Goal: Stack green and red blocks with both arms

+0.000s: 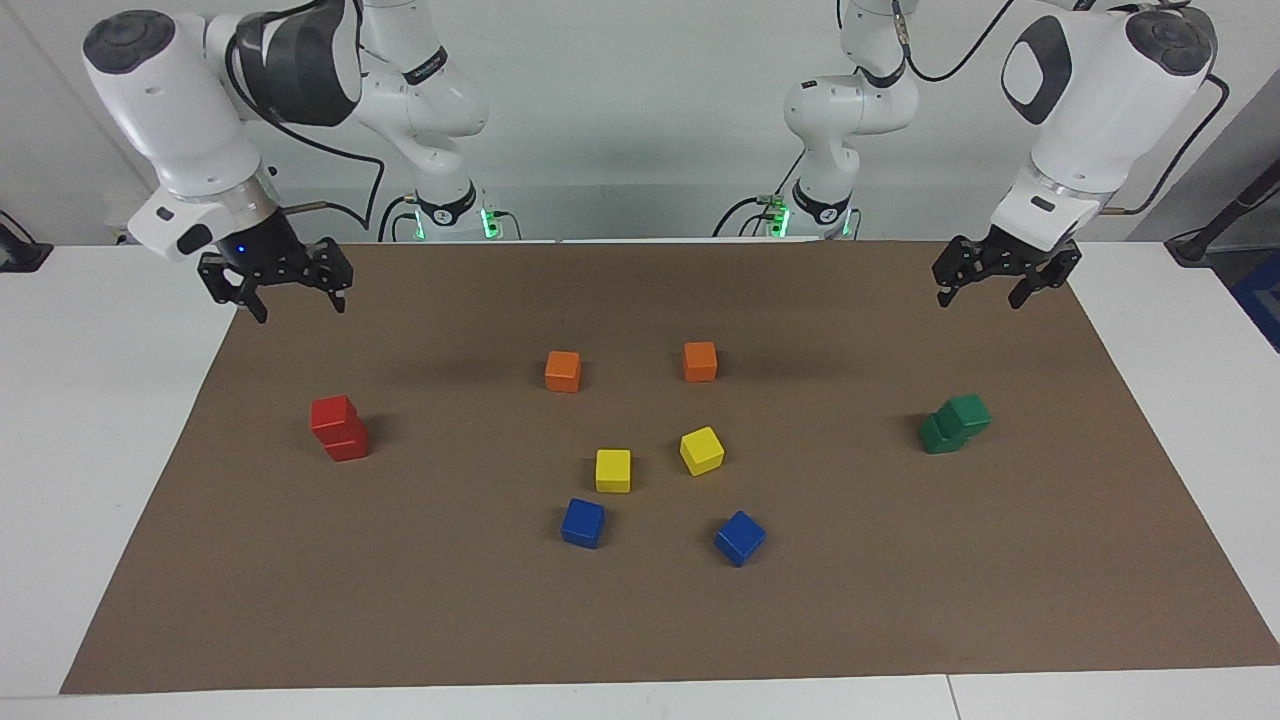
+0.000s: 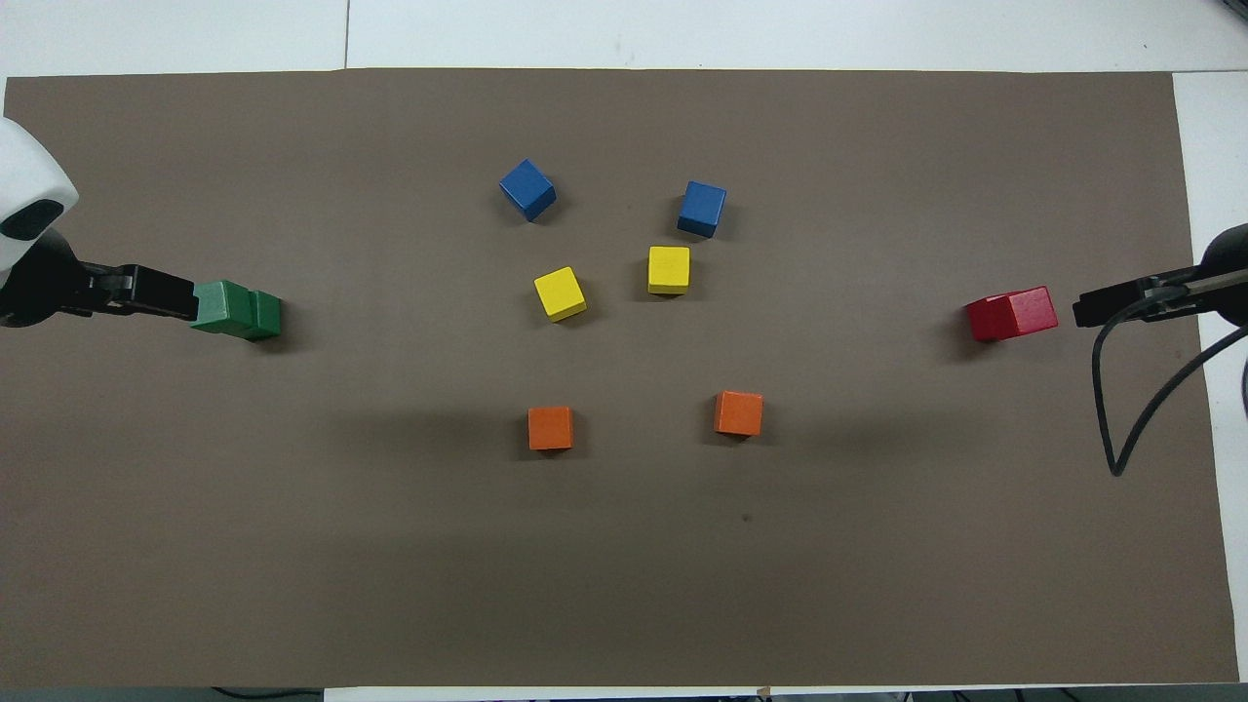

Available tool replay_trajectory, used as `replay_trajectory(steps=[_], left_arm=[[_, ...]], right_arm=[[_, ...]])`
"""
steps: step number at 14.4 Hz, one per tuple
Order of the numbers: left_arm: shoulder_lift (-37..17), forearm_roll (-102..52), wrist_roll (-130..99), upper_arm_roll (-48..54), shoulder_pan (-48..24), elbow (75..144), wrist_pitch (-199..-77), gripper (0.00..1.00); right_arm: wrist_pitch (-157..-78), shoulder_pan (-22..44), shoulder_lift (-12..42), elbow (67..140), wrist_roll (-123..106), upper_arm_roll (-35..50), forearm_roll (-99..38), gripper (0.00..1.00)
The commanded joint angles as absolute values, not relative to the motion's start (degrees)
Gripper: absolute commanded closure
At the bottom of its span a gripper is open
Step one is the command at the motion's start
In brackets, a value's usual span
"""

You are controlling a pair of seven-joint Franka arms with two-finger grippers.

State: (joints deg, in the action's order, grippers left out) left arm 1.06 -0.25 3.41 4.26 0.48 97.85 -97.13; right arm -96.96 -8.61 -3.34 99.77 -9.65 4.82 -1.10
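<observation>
Two dark green blocks are stacked at the left arm's end of the mat, the upper one [image 1: 968,412] sitting askew on the lower one [image 1: 936,436]. Two bright red blocks are stacked at the right arm's end, upper [image 1: 333,414] on lower [image 1: 349,442]. My left gripper [image 1: 982,292] hangs open and empty in the air over the mat, clear of the green stack [image 2: 234,309]. My right gripper [image 1: 300,303] hangs open and empty over the mat's edge, clear of the red stack [image 2: 1012,314]. In the overhead view the left gripper [image 2: 161,292] and the right gripper [image 2: 1111,304] show edge-on beside the stacks.
A brown mat [image 1: 640,620] covers the table. In its middle lie two orange cubes [image 1: 563,371] [image 1: 700,361], two yellow cubes [image 1: 613,470] [image 1: 702,450] and two blue cubes [image 1: 583,522] [image 1: 740,538], all single and apart.
</observation>
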Motion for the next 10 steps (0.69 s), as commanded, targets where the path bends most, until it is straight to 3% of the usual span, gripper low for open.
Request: replay_trajectory(steps=[1,6,10], left_arm=[[1.5,-1.0,3.3,4.1,0.7,98.3,-98.1,0.00],[1.6,-0.8,3.4,4.0,0.8,98.7,-98.1,0.00],[1.8,-0.8,3.4,3.9,0.8,98.9,-98.0,0.00]], right_arm=[[-92.7,-9.0,-0.7,94.0,-6.9,5.4,-1.9,0.00],[-89.3,-6.7,1.1,88.9,-7.5,5.4,-0.1,0.00],[-89.4,-6.3,-0.2,88.9,-8.6,5.8,0.3,0.00]])
